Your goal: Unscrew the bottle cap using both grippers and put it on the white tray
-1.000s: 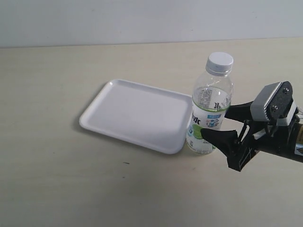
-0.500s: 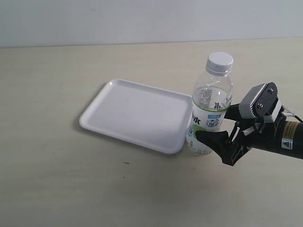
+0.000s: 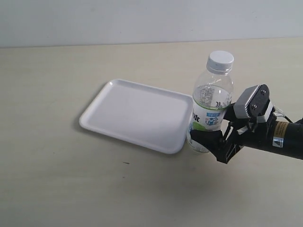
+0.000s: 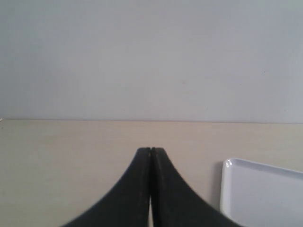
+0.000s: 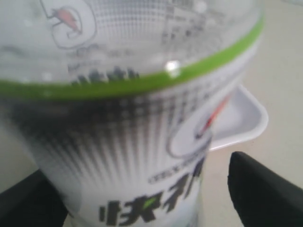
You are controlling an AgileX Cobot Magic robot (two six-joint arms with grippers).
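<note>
Looking across the table (image 3: 57,179), I see the clear drink bottle (image 3: 212,94) standing upright just beside the white tray (image 3: 137,113), at its right corner. The white bottle cap (image 3: 220,61) sits on the neck. My right gripper (image 3: 211,126) has its jaws spread around the bottle's lower label; one finger (image 5: 265,189) stands clear of the plastic, so nothing is clamped. My left gripper (image 4: 150,156) has its fingers pressed together, empty.
</note>
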